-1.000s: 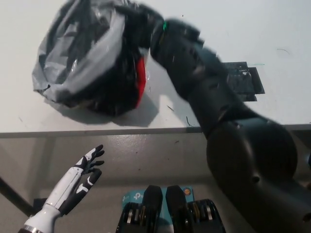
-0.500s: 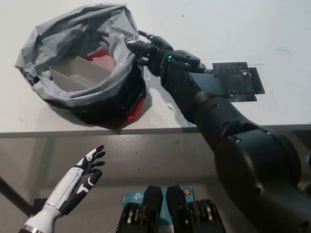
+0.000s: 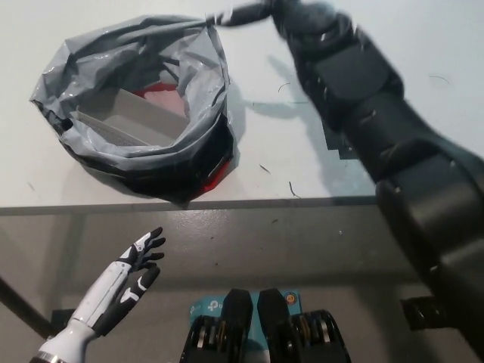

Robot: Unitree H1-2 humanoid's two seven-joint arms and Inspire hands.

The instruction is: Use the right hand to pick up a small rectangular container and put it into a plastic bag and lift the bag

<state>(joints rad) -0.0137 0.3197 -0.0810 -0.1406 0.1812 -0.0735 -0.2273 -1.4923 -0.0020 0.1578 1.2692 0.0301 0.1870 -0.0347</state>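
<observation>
Container (image 3: 125, 121), pale and rectangular, lies inside the open grey plastic bag (image 3: 189, 68), down and to the left of the right robot hand (image 3: 291, 11). Red shows beside it in the bag and at the bag's lower edge. The black right robot hand is closed on a stretched bit of the bag's rim at the bag's upper right. The bag sits on the white surface (image 3: 363, 38). The white left robot hand (image 3: 140, 265) rests low, below the surface's near edge, fingers spread and holding nothing.
</observation>
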